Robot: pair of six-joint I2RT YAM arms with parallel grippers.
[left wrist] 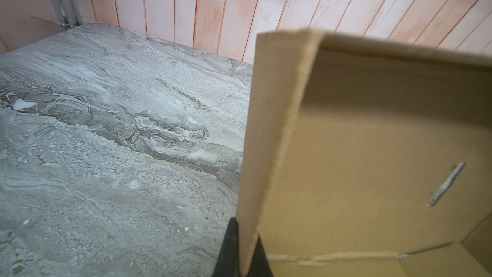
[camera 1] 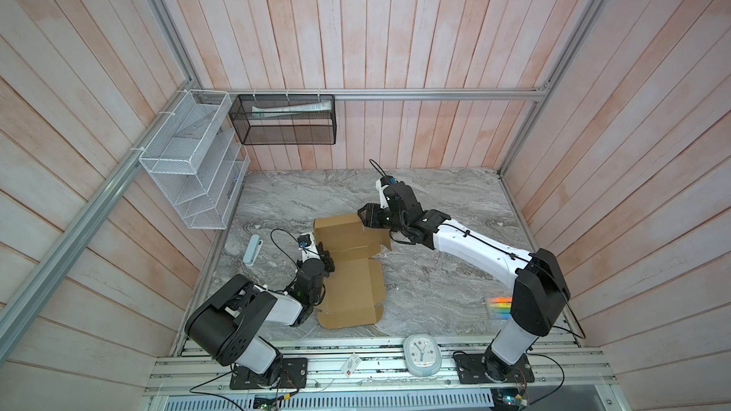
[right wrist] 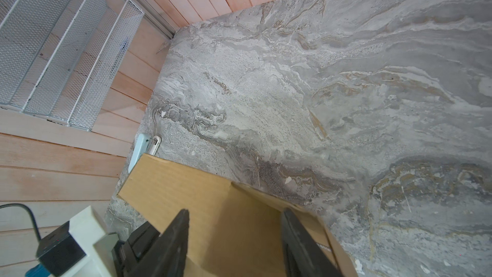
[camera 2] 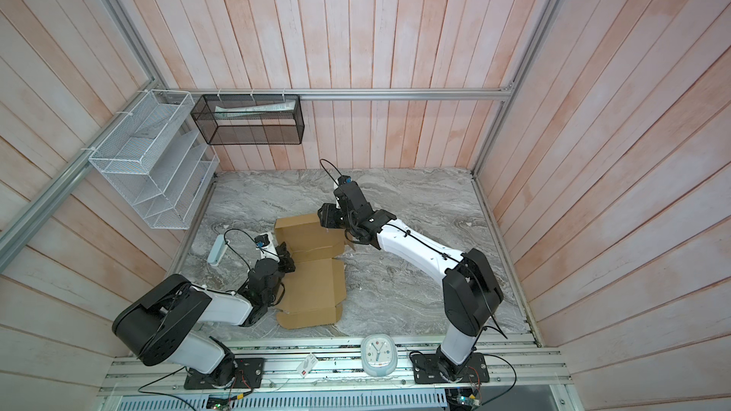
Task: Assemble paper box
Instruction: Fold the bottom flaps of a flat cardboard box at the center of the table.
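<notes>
One grey marbled table [camera 1: 455, 207] carries a part-folded paper box [camera 1: 352, 274], just off centre towards 7 o'clock in both top views; far walls raised, near panels flat. Left gripper [left wrist: 245, 251], at the box's 9 o'clock side: jaws closed on an upright wall. Right gripper [right wrist: 235, 214], at its 1 o'clock corner: jaws parted over the cardboard. Pale blue object [camera 1: 253, 251] lies further out at 9 o'clock

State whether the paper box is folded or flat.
Partly folded: the paper box has walls raised at its far end; near panels lie flat.
</notes>
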